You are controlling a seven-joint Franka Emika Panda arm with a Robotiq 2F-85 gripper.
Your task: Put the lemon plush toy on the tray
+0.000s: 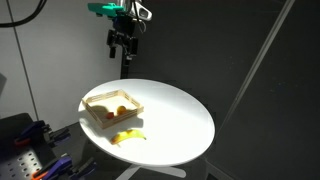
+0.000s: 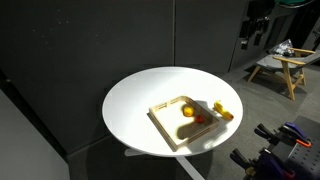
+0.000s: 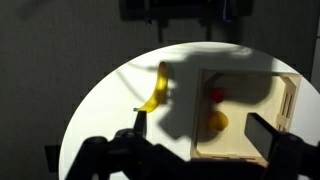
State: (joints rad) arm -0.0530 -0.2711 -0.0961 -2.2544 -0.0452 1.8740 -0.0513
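Hanging high over the far edge of the scene, the pincer is well clear of everything. In the wrist view its two dark fingers stand wide apart with nothing between them.

Down below, the round white table is brightly lit. The tray sits on it, toward the right of the wrist view and partly under the arm's shadow. And there's the lemon plush toy, lying inside the tray on its pale bottom, already in place! Just beside it, a bit farther in, lies the small red object, also in the tray.

Outside the rim, the yellow banana toy lies on the tabletop just beside the tray's left wall in the wrist view. In an exterior view the same trio shows: lemon inside, banana out.
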